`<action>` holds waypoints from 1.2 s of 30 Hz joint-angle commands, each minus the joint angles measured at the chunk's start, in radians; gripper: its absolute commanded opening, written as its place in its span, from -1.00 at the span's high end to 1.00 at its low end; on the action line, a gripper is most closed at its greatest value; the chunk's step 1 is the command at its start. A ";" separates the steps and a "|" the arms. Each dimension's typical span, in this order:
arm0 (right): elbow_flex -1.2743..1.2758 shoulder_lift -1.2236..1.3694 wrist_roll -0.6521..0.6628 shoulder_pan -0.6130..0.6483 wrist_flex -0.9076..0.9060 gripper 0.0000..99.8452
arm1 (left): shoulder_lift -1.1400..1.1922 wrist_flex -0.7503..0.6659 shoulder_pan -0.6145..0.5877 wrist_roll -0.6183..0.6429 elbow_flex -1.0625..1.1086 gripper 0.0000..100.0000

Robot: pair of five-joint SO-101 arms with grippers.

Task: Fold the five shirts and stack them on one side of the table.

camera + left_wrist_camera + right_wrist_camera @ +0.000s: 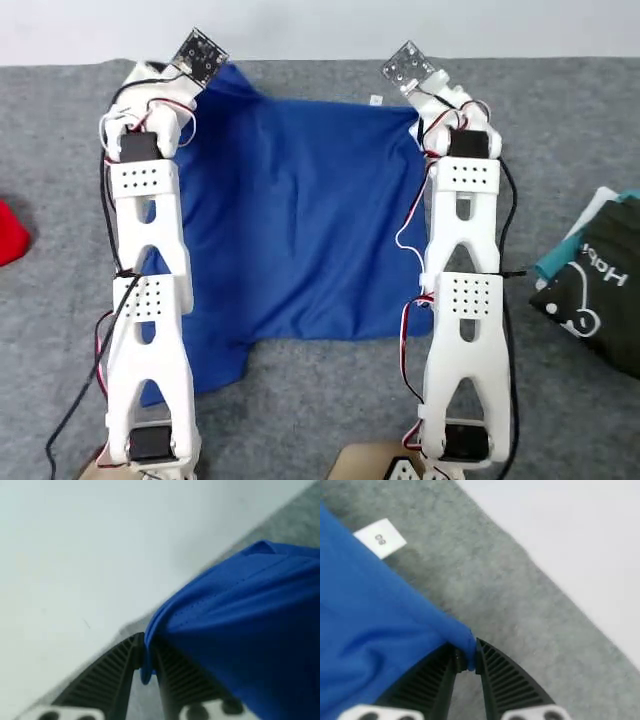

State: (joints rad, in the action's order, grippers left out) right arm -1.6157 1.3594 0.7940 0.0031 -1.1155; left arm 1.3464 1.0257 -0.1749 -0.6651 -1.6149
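Observation:
A blue shirt (300, 220) lies spread between my two arms on the grey table cover. At its far left corner my left gripper (145, 657) is shut on the blue shirt (250, 620), with a fold of cloth pinched between the black ribbed fingers (115, 675). Over on the far right corner, my right gripper (466, 657) is shut on the blue shirt (375, 625), holding the very tip of the fabric. A white size tag (380, 538) sticks out from the shirt's edge. In the high view both arms stretch to the far edge, left gripper (190, 85), right gripper (420, 90).
A pile of dark and teal shirts (590, 280) sits at the right edge of the table. A red shirt (10, 232) peeks in at the left edge. The grey cover (320, 400) ends close behind the grippers, where a white surface begins.

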 commanded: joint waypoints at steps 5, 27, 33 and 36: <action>-0.066 -0.068 -0.006 0.018 -0.280 0.98 | -0.118 0.522 -0.018 -0.011 -0.064 0.99; 0.078 -0.340 0.064 0.050 -0.682 0.98 | -0.287 0.730 -0.057 -0.423 0.101 0.99; 0.368 -0.529 0.014 0.073 -0.680 0.98 | -0.503 0.730 -0.061 -0.451 0.467 0.99; 0.506 -0.615 0.003 0.082 -0.680 0.98 | -0.624 0.730 -0.058 -0.485 0.684 0.99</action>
State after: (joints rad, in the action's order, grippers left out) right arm -1.1983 0.8945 0.8170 0.0752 -1.7522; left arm 0.8938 1.7269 -0.2271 -1.1193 -1.1040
